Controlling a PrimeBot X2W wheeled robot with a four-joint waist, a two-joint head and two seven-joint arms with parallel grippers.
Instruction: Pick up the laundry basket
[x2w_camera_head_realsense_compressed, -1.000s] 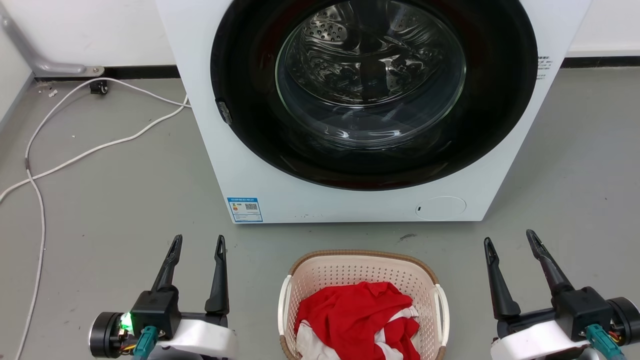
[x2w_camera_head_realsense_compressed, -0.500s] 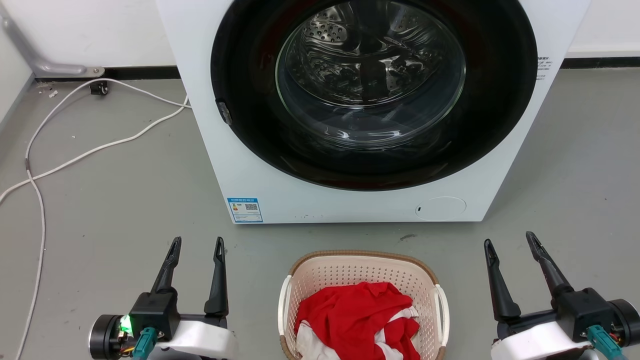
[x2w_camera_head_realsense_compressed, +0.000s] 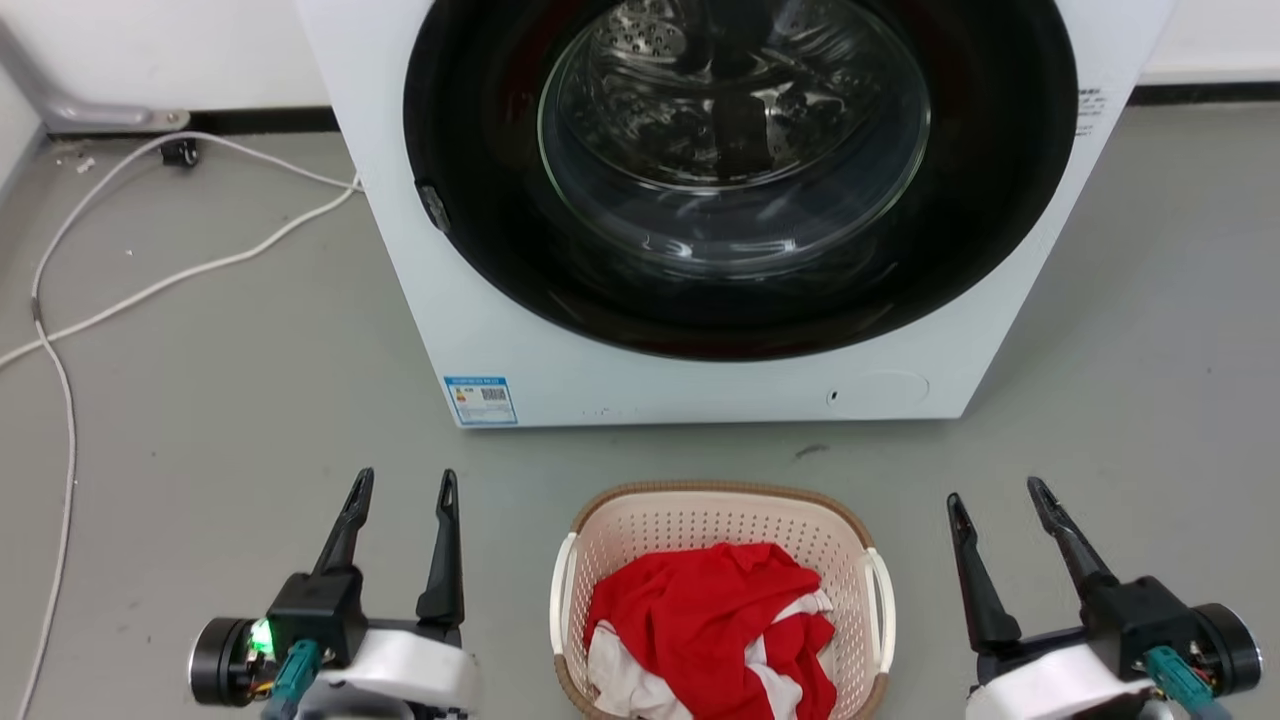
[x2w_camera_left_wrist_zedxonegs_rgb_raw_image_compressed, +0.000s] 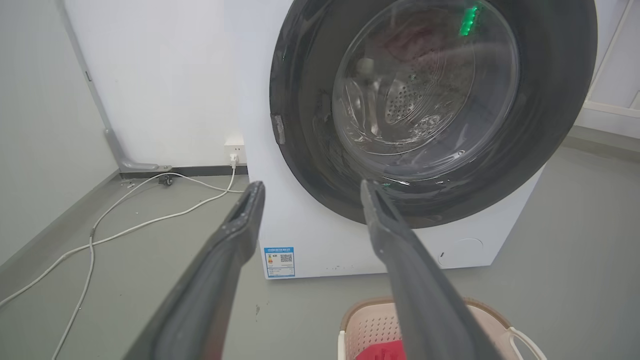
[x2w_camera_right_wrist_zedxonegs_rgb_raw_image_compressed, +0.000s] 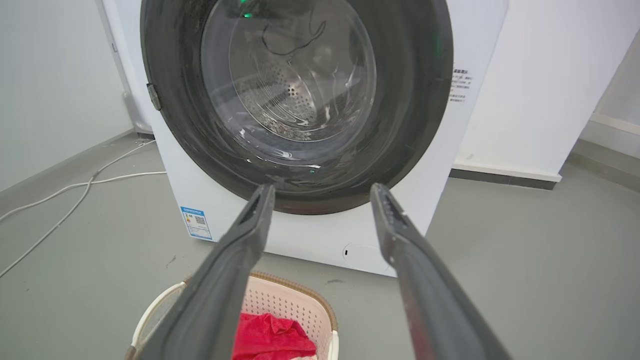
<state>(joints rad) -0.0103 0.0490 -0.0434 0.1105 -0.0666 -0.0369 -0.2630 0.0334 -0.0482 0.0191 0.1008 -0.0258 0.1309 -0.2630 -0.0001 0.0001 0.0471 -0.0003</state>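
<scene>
1. Basket (x2w_camera_head_realsense_compressed: 700, 525), head view: sits on the floor (x2w_camera_head_realsense_compressed: 250, 420) in front of the washer (x2w_camera_head_realsense_compressed: 450, 320), low centre of frame. It is between the two grippers and touches neither. Red-and-white cloth (x2w_camera_head_realsense_compressed: 700, 610) lies inside. The white handles (x2w_camera_head_realsense_compressed: 557, 590) on both sides are free. Left gripper (x2w_camera_head_realsense_compressed: 406, 478) is spread and empty, out to the basket's left. Right gripper (x2w_camera_head_realsense_compressed: 994, 492) is spread and empty, out to its right. Both point at the washer, tips about level with the basket's far rim. A cable (x2w_camera_head_realsense_compressed: 70, 450) lies on the floor far left, well apart from the basket.
2. Left wrist view: fingers (x2w_camera_left_wrist_zedxonegs_rgb_raw_image_compressed: 235, 235) apart, nothing between them, aimed at the washer door (x2w_camera_left_wrist_zedxonegs_rgb_raw_image_compressed: 425, 90). A corner of the basket shows at the bottom edge, partly behind one finger, so the gripper isn't lined up on a handle.
3. Right wrist view: same here. Fingers apart, nothing pinched, pointed at the door. Basket is bottom left, partly behind one finger.
4. Step, my read: pre-grasp approach. Nothing is held and the basket is not yet lifted.
5. Next move, my read: a two-handed grab. Each gripper needs to drop, come inward, and turn so its jaws straddle the handle on its own side. Then close and raise both together. Keep the lift level, since a lopsided lift would likely tilt the basket and slide the cloth. The handles look thin, so expect some flex.
</scene>
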